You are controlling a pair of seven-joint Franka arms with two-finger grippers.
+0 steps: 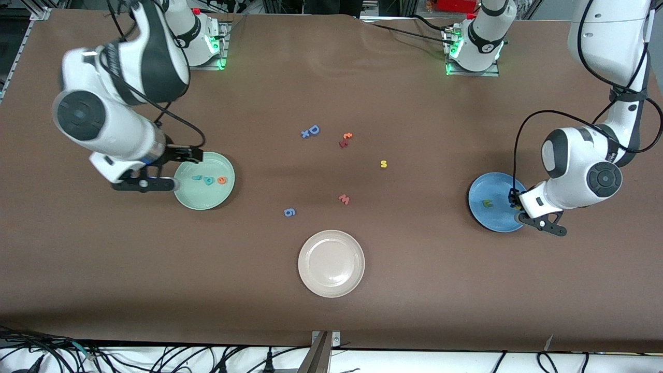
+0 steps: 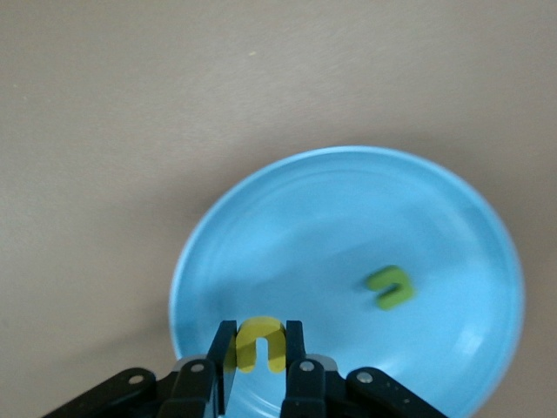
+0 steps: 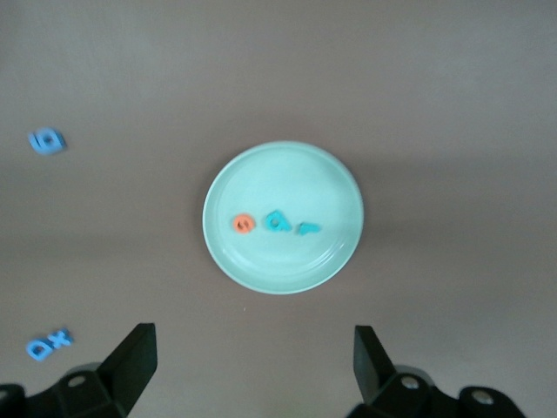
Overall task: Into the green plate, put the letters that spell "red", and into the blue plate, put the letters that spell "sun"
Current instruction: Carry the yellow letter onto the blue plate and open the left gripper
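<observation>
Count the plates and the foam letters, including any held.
Plates: 3 (green plate, blue plate, white plate)
Letters: 12 (3 in green plate, 1 in blue plate, 1 yellow letter in the left gripper, 7 loose on the table)
Total: 15

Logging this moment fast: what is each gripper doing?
Left gripper: shut on the yellow "u", over the blue plate.
Right gripper: open, empty, by the green plate.
</observation>
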